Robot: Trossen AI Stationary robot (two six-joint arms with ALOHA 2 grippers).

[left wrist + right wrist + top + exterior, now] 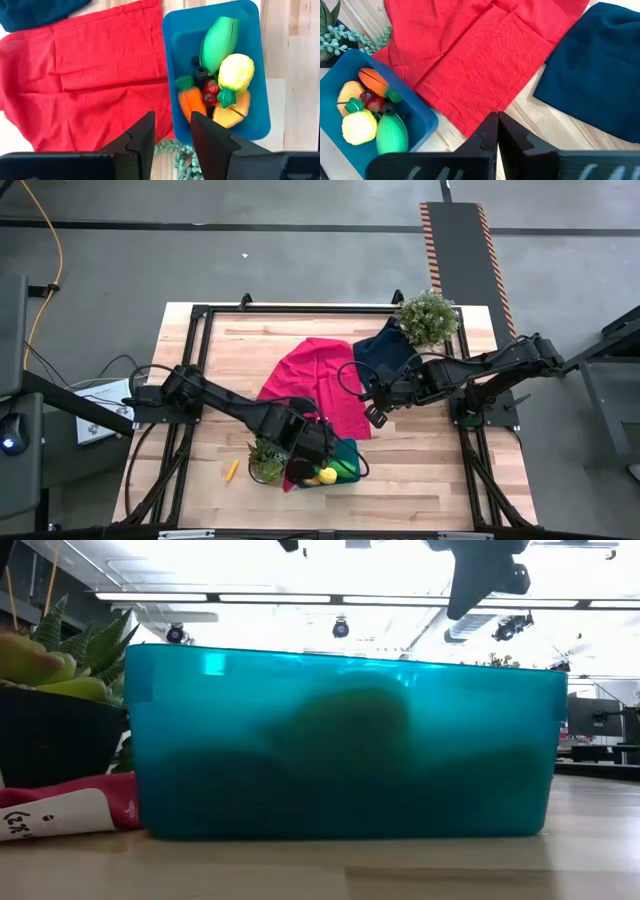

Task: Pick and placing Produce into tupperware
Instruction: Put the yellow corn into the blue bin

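Observation:
The teal-blue tupperware (pixel 172 35) (pixel 349 452) stands near the table's near edge. In it lie a carrot (pixel 192 101), a green oval (pixel 218 44), a yellow piece (pixel 235 72) and an orange piece (pixel 234 113). My left gripper (pixel 172 134) (pixel 312 452) hangs open above the tupperware's left rim and the red cloth (pixel 95 80), nothing between its fingers. A thin yellow stick (pixel 232 470) lies flat on the wood left of a small potted plant (pixel 265 462). My right gripper (pixel 496 125) (pixel 373 417) is shut and empty above the red cloth's right edge.
A dark navy cloth (pixel 385 350) lies at the back right beside the red cloth, with a leafy potted plant (pixel 428 316) behind it. In the low view the tupperware's wall (pixel 350 740) fills the middle, with the small plant's dark pot (pixel 55 735) to its left.

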